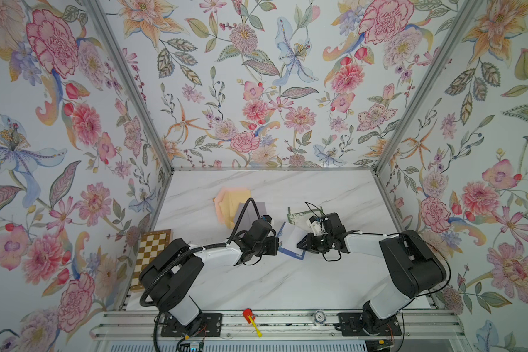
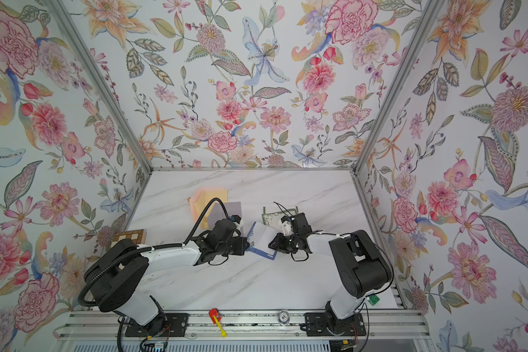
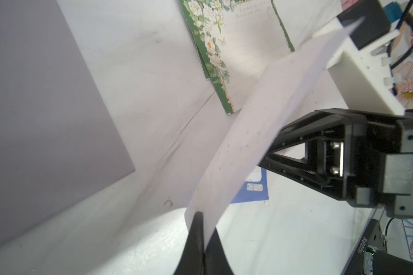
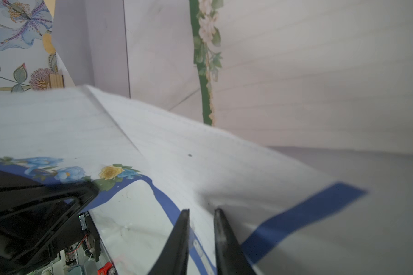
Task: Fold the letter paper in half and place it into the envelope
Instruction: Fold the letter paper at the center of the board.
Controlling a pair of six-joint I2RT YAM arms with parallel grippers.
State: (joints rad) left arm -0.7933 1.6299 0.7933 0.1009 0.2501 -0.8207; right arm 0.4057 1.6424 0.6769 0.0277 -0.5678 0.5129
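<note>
Letter paper [image 1: 292, 239] with a blue floral border hung mid-counter between the two arms. One half was lifted in an arch, and a blue-edged corner lay on the marble counter [image 1: 287, 283]. The left end effector [image 3: 202, 228] was clenched on the raised edge of the sheet. The right end effector [image 4: 200, 212] pointed at the opposite side, its jaws slightly parted and pinching nothing.

To finish the fold well, the left arm would likely need to carry its edge across until it met the lower edge squarely. The right one could then press down along the crease, which already showed faintly in the right wrist view.

A small red-and-yellow tool [image 1: 250, 318] lay nearest, on the front rail and clear of the work. A chessboard [image 1: 153, 253] sat at the counter's left edge. Just beyond the arms were a grey sheet [image 1: 256, 208] and green-bordered floral stationery [image 1: 297, 215], the latter close enough to catch a sweeping edge. Farthest back lay peach and yellow envelopes [image 1: 232, 199], probably the destination, partly behind the left arm's cable.
</note>
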